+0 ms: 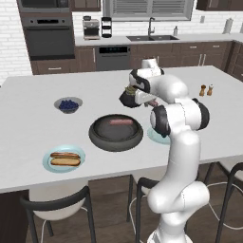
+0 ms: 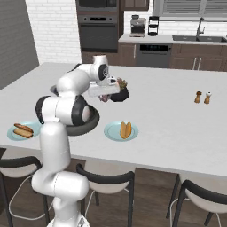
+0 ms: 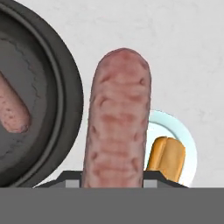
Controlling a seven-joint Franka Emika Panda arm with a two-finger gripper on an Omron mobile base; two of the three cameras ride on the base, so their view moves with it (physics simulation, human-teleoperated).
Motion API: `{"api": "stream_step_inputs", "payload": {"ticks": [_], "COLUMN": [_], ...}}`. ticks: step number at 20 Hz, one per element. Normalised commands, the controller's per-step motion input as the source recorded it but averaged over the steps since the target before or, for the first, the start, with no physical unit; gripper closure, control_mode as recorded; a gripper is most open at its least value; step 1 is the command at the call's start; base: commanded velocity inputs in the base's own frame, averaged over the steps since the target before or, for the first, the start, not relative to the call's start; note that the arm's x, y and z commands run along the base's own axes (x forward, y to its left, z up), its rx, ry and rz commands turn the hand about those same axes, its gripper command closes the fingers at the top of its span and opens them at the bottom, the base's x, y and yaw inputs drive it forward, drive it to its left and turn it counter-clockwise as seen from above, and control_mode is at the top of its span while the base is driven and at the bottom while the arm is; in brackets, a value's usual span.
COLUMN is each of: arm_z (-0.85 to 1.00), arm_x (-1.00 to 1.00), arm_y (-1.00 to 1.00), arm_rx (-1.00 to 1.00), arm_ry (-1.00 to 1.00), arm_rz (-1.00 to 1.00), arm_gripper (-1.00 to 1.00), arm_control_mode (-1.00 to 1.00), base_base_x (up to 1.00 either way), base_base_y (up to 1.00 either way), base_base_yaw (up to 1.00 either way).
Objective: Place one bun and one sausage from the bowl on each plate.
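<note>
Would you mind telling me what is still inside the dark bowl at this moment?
One sausage lies in the bowl, seen in the left base and hand views. The near part of the bowl floor hides behind its rim, and in the right base view the arm covers most of it.

berry bowl point(image 1: 68, 105) sitting at 10 o'clock on counter point(image 1: 28, 109) | salt and pepper shakers point(image 1: 206, 90) standing together at 2 o'clock | chairs point(image 1: 57, 209) sitting at 6 o'clock

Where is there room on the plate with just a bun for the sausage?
The plate has bare blue on both sides of the bun, widest toward the bowl. The other plate is crowded: bun and sausage already there.
</note>
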Motion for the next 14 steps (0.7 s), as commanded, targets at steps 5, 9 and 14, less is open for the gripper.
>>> {"api": "stream_step_inputs", "payload": {"ticks": [5, 9, 14], "arm_z": [-0.59, -0.21, -0.01], "arm_x": [-0.44, -0.99, -0.84], "arm_y": [-0.84, -0.3, 0.04], "arm_rx": [0.01, 0.13, 0.02], "arm_ry": [0.13, -0.1, -0.12], "arm_rz": [-0.12, 0.02, 0.07], "arm_gripper": [1.0, 1.0, 1.0], "arm_control_mode": [-1.0, -1.0, -1.0], "base_base_x": [0.0, 0.0, 0.0], "base_base_y": [0.0, 0.0, 0.0], "base_base_yaw": [0.0, 0.0, 0.0]}}
